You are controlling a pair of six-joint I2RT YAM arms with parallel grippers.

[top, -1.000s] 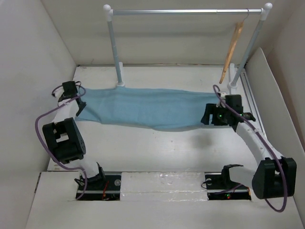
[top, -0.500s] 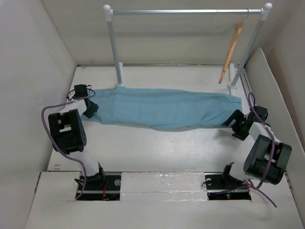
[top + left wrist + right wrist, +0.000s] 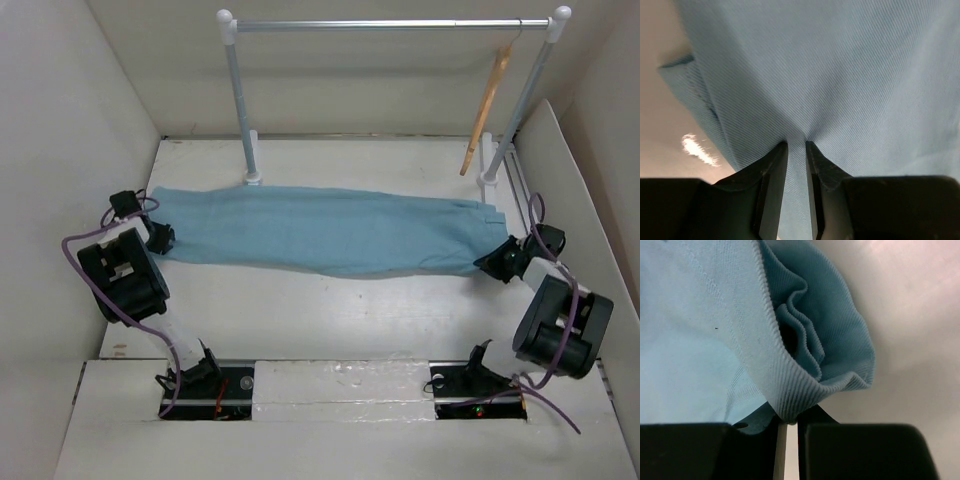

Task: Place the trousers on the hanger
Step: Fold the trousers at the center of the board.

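Note:
The light blue trousers [image 3: 320, 228] lie stretched flat across the table from left to right. At their left end my left gripper [image 3: 163, 238] is part open on them; in the left wrist view a strip of the trousers [image 3: 840, 75] runs between the two fingers of the left gripper [image 3: 796, 146]. My right gripper [image 3: 497, 260] holds the right end. In the right wrist view the right gripper [image 3: 788, 421] pinches a ribbed, folded hem of the trousers [image 3: 790, 390] at its tips. The wooden hanger [image 3: 487, 105] hangs from the rail at the far right, apart from both grippers.
The white-and-silver clothes rail [image 3: 390, 24] spans the back, its left post foot [image 3: 252, 177] touching the trousers' far edge and its right post foot [image 3: 488, 182] near their right end. White walls close in on both sides, with a slanted panel [image 3: 575, 210] right of the right arm.
The right gripper moved from above the trousers' right end to its outer edge and shut on it. The left gripper shifted lower, and the cloth now lies longer and flatter.

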